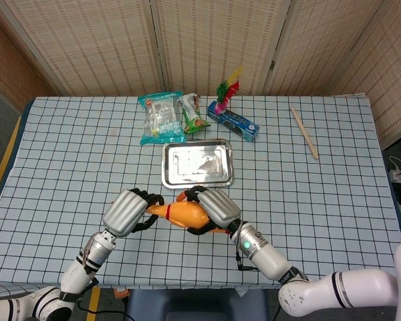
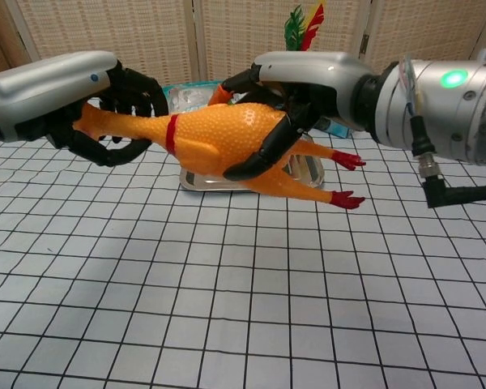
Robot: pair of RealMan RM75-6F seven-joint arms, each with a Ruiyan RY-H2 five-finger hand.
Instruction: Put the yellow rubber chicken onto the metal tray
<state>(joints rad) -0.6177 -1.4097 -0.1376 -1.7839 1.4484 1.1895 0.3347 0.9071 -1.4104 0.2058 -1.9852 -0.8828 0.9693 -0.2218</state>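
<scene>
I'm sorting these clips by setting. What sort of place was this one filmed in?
Probably an indoor lab or test room rather than a home: a table under a checked cloth, woven folding screens shutting off the background, and assorted props laid out, such as snack packets and a metal tray.
</scene>
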